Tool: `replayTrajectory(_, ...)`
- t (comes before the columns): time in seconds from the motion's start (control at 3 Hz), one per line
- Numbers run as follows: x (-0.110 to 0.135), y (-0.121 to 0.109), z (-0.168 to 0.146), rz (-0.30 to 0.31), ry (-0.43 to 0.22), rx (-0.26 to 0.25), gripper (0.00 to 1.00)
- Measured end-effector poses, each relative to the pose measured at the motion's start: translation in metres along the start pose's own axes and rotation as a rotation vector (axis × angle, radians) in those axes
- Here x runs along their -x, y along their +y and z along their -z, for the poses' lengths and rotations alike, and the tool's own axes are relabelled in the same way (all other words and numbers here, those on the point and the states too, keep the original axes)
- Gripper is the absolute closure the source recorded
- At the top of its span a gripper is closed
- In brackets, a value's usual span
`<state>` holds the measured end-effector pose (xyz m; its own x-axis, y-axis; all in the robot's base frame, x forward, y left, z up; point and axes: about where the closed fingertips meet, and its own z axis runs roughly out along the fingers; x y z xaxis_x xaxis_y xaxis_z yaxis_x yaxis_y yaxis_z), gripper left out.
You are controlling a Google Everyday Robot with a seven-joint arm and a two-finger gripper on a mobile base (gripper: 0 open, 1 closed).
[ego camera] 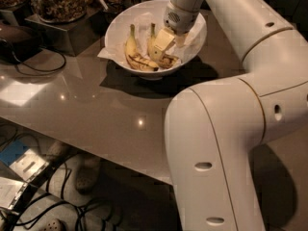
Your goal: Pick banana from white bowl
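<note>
The white bowl (pixel 117 27) stands at the back of the grey table, lined with crumpled white paper. Two bananas lie in it side by side. The banana (pixel 155 52) with the greenish stem and brown-black mottled tip is the right one. The other banana (pixel 131 49), with thin black streaks, lies left of it. My gripper (pixel 172 41) reaches down into the bowl from the back. It is open, its left finger (pixel 162 39) sits over the middle of the mottled banana, and the other finger is to the right of it. The banana rests on the paper.
A metal stand (pixel 62 30) with glass jars of nuts stands left of the bowl. A black cable (pixel 43 64) lies on the table's left part. My own white arm (pixel 226 129) fills the right foreground. Cables and boxes lie on the floor below the table edge (pixel 96 150).
</note>
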<state>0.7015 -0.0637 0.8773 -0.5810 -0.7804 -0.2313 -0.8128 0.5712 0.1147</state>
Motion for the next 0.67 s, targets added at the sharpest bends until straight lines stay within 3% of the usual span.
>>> replayTrajectory(0.67,-0.0022,-0.0007,-0.003,0.0,0.0,0.0,0.0)
